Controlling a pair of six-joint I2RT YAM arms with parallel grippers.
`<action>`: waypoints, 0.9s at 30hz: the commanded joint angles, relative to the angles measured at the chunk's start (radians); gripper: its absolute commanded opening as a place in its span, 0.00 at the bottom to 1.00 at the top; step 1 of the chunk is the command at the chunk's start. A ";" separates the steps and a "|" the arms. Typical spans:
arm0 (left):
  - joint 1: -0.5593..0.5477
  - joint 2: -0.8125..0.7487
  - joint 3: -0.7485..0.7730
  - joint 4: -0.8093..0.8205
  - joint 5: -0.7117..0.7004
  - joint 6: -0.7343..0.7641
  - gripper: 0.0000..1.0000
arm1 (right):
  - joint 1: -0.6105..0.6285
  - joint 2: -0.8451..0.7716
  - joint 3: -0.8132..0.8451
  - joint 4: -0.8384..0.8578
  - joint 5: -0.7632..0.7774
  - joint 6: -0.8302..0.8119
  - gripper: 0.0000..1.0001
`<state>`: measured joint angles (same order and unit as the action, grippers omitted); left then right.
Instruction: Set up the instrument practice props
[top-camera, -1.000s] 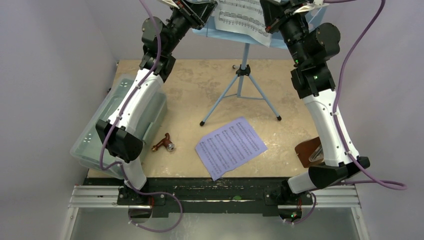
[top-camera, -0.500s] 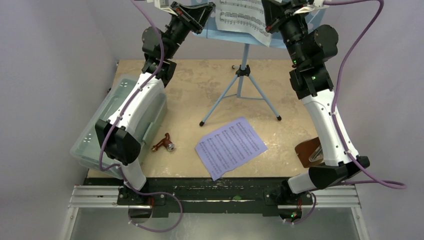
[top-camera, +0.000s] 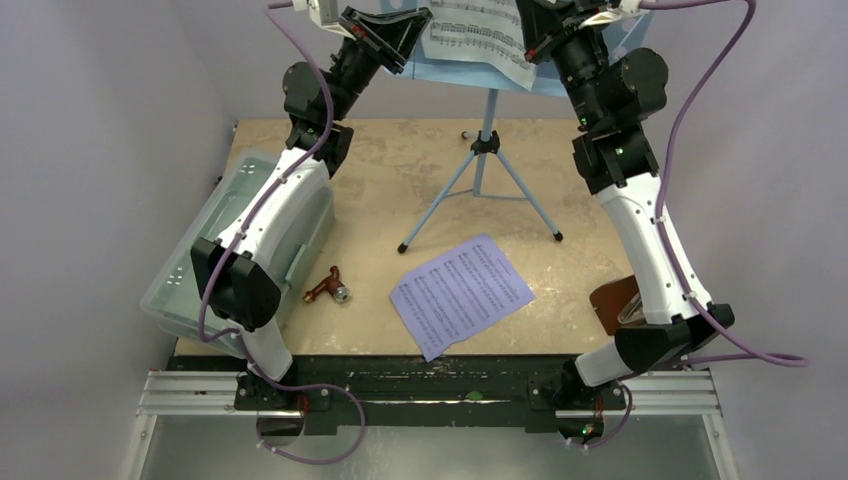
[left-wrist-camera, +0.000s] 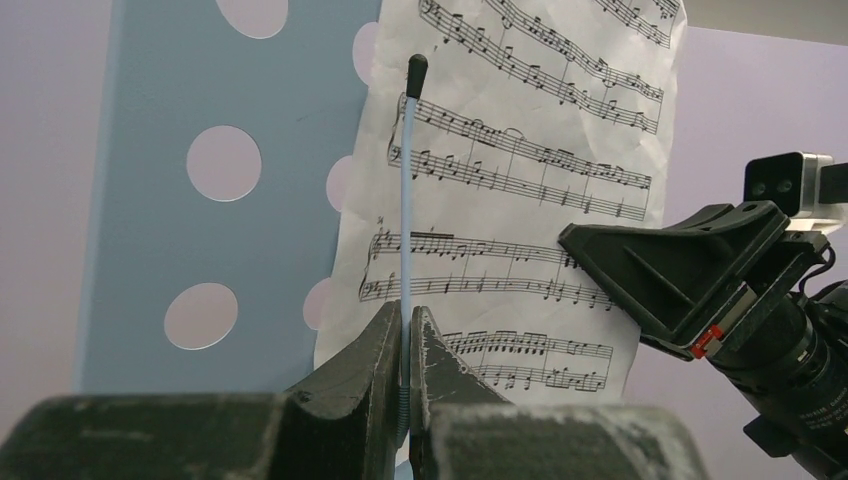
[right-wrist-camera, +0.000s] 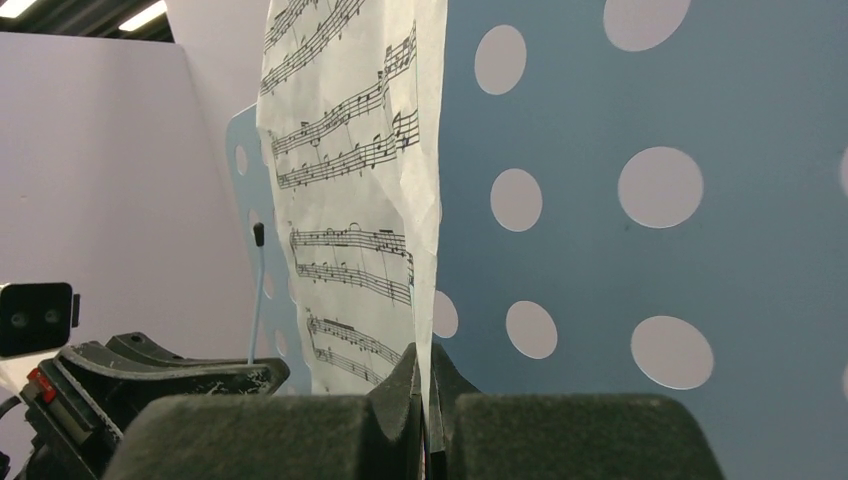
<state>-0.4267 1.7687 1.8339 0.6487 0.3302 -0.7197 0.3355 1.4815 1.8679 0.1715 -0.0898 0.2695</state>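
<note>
Two arms are up at the perforated desk of the light-blue music stand (top-camera: 486, 143), which stands on its tripod toward the far side of the table (top-camera: 380, 190). The left gripper (left-wrist-camera: 405, 322) has its jaws clenched on the stand's thin page-retainer wire (left-wrist-camera: 404, 200), low on the wire, at the left edge of the white sheet (left-wrist-camera: 520, 170). The right gripper (right-wrist-camera: 425, 375) has its jaws pinched on the right edge of that same sheet, in front of the desk.

To my eye the step in hand is fixing the first page on the stand. The next move looks like bringing the wire across the paper so that it pins it. Meanwhile the right arm would keep the sheet flat and low, and both would need to let go gently so the page does not slide off.

The overhead view alone shows what waits:
- The lilac sheet (top-camera: 460, 293) lies flat on the table in front of the stand.
- The brown metronome (top-camera: 608, 298) sits to the stand's front right, half hidden behind the right arm.
- A small brown key-like piece (top-camera: 328, 288) lies to the front left.
- The clear box (top-camera: 170, 290) is beyond it.

That view crops both grips at its top edge. Only the left wrist view shows the wire between the jaws, and only the right wrist view shows the pinched paper edge and the sheet bowing off the desk.
</note>
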 joint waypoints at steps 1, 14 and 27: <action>-0.004 -0.053 -0.006 0.066 0.047 0.024 0.00 | 0.021 0.028 0.039 0.060 -0.046 -0.002 0.00; -0.004 -0.062 -0.007 0.053 0.042 0.027 0.00 | 0.073 0.098 0.069 0.113 -0.056 -0.006 0.00; -0.004 -0.064 -0.010 0.046 0.038 0.021 0.00 | 0.087 0.136 0.088 0.121 -0.060 -0.007 0.00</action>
<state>-0.4267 1.7615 1.8256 0.6491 0.3401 -0.7105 0.4152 1.6146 1.9160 0.2501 -0.1341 0.2684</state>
